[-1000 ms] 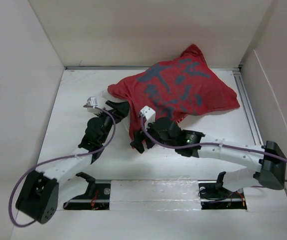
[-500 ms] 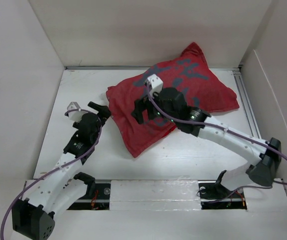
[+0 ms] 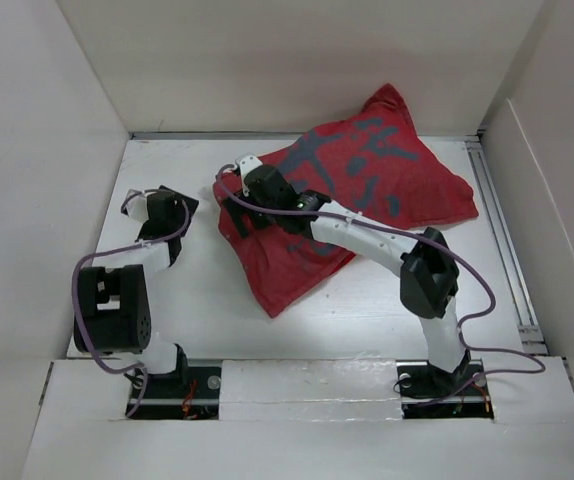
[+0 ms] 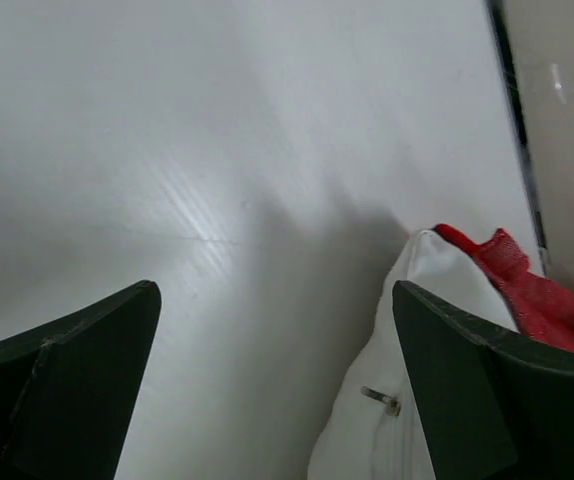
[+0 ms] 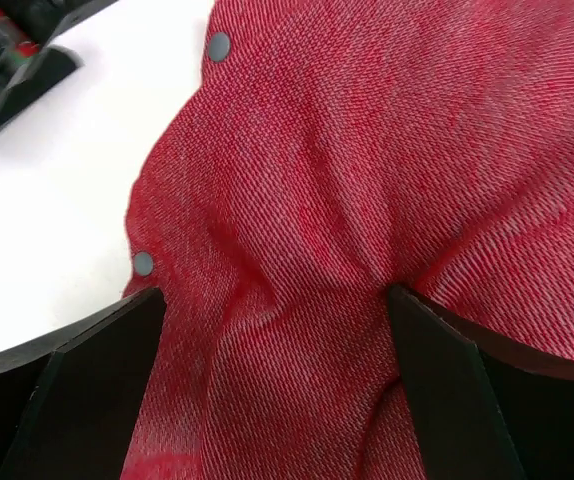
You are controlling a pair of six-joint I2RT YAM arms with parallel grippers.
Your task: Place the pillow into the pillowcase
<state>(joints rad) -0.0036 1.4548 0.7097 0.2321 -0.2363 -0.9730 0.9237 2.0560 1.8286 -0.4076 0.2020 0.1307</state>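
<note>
The red pillowcase [image 3: 367, 185], duller face with grey-blue marks up, lies bulging at the back middle of the table. A white pillow corner [image 4: 437, 330] pokes out of its red edge [image 4: 512, 275] in the left wrist view; the rest of the pillow is hidden inside. My right gripper [image 3: 239, 212] is open and pressed on the case's left end. Its jaws stand either side of a bunched ridge of red cloth [image 5: 307, 200]. My left gripper [image 3: 182, 205] is open and empty, just left of the case, over bare table [image 4: 217, 150].
Two grey snap studs [image 5: 219, 46] sit along the case's edge. White walls close in the table on the left, back and right. A metal rail [image 3: 497, 215] runs along the right side. The left arm is folded back near the left wall.
My right gripper has moved from the middle of the case to its left end. My left arm has folded back and its gripper has drawn left, off the case.
</note>
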